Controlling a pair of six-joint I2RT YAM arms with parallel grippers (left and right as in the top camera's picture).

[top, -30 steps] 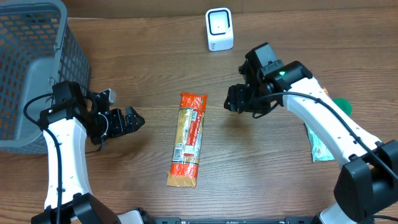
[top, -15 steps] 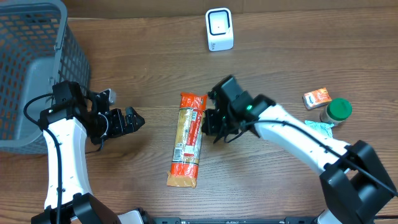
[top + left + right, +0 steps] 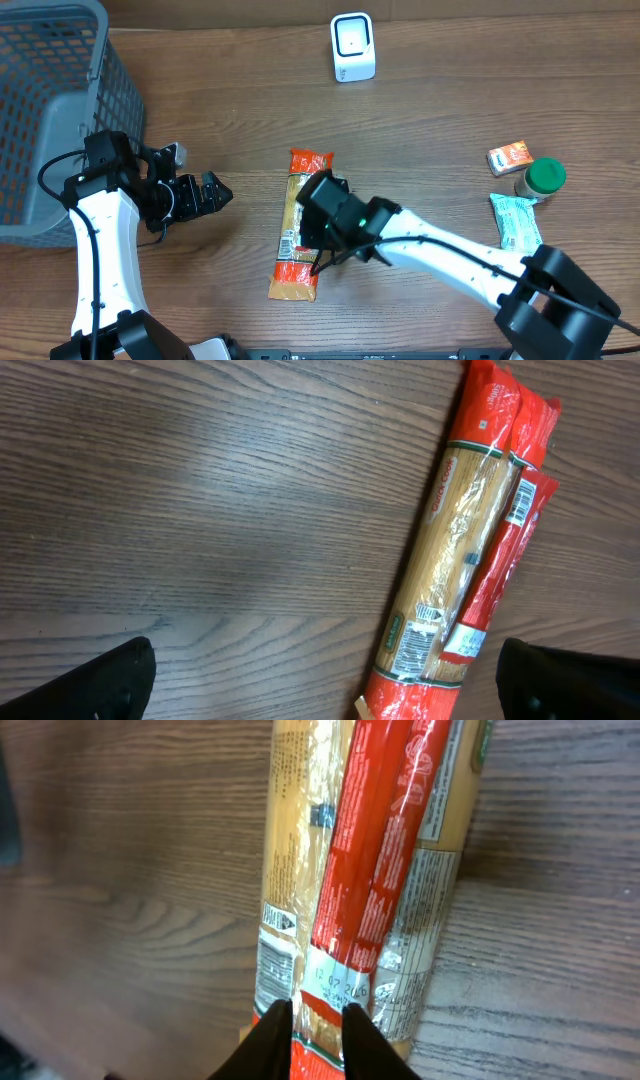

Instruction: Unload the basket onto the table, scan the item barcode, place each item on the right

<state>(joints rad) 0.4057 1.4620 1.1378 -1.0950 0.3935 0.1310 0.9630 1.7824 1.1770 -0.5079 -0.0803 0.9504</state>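
Overhead: wood-grain table under pasta packet.

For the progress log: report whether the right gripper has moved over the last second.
Yes. The right gripper went left and down-frame, away from the white scanner, onto the spaghetti packet.

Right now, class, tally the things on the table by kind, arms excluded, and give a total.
Basket: 1
Scanner: 1
Packets: 2, pasta packet and teal packet
Orange box: 1
Green-lidded jar: 1
Total: 6

Pasta pack middle hidden under right arm; basket cropped at frame edge
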